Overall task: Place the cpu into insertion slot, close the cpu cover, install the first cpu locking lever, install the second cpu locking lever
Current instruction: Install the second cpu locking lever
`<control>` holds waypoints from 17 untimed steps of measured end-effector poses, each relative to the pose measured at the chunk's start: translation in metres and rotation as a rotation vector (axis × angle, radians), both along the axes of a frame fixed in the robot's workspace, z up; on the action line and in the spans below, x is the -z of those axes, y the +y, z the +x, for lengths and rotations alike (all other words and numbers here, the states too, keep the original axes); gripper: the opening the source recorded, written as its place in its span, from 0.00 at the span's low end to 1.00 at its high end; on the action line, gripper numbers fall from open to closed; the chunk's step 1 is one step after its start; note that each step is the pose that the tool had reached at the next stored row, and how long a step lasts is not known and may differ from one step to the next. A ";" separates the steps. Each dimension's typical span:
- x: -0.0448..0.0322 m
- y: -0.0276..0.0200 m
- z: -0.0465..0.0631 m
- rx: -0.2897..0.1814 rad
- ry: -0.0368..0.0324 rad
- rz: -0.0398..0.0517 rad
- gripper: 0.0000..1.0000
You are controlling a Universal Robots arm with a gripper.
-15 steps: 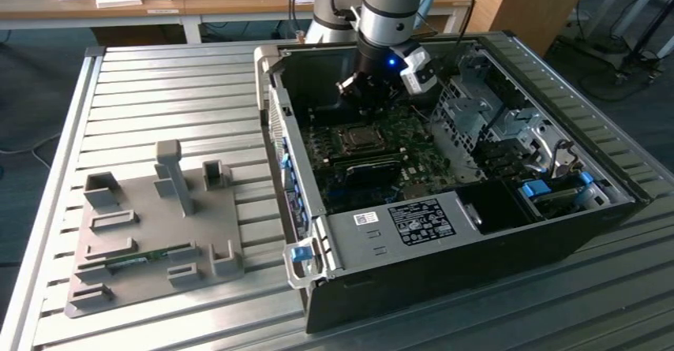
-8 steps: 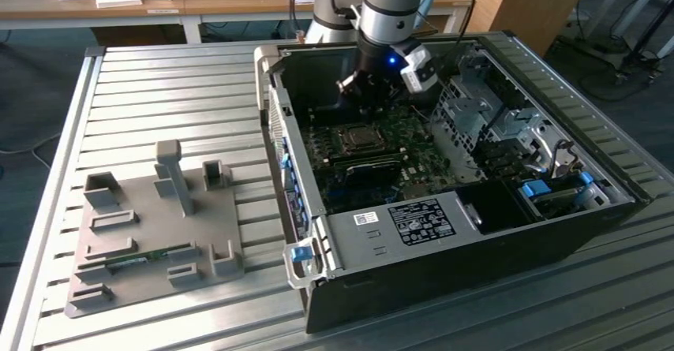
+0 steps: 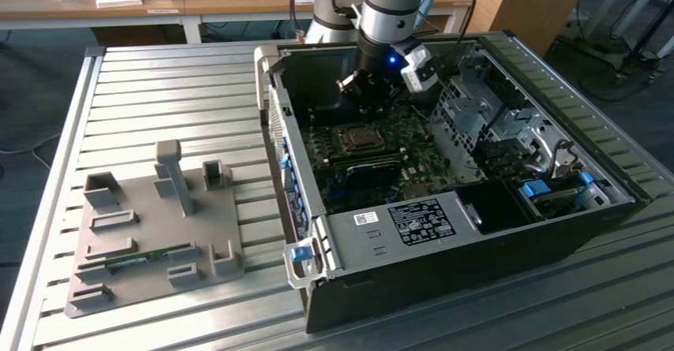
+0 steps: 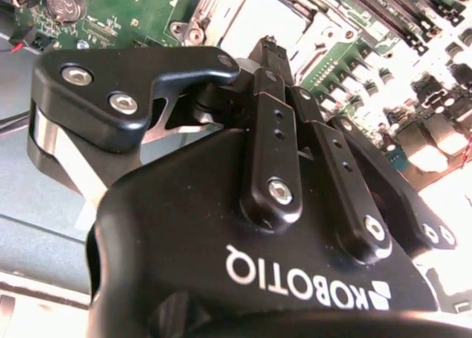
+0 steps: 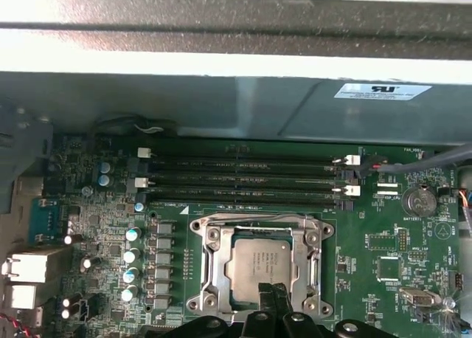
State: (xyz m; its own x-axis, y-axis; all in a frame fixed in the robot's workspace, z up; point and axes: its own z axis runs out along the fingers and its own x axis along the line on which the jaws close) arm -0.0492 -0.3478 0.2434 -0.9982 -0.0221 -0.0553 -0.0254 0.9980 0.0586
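Observation:
The cpu point(image 5: 258, 268) is a pale silvery square lying flat in its socket on the green motherboard point(image 5: 383, 242); the exterior view shows the cpu point(image 3: 359, 136) inside the open computer case. The cpu cover point(image 5: 214, 264), a silvery metal frame, lies down around the chip, whose top shows through the open centre. Thin wire levers run along the frame's edges; whether they are latched I cannot tell. My gripper point(image 5: 278, 292) hovers just above the near edge of the socket, its fingers point(image 4: 267, 50) pressed together and shut on nothing. In the exterior view the gripper point(image 3: 361, 102) hangs over the board behind the socket.
Memory slots point(image 5: 243, 179) lie just beyond the socket, below the case wall point(image 5: 221, 102). A grey box with a white label point(image 3: 421, 221) and a drive cage point(image 3: 495, 122) fill the case's other parts. A grey fixture plate point(image 3: 153, 225) rests on the slatted table at the exterior view's left.

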 end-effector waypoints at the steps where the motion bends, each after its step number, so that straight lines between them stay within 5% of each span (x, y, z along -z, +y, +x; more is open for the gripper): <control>1: 0.0001 -0.0003 0.000 0.002 0.0008 0.0002 0.11; 10: 0.0001 -0.0077 0.000 0.011 0.0009 0.0002 0.11; 17: 0.0001 -0.0181 0.000 0.011 0.0009 0.0002 0.11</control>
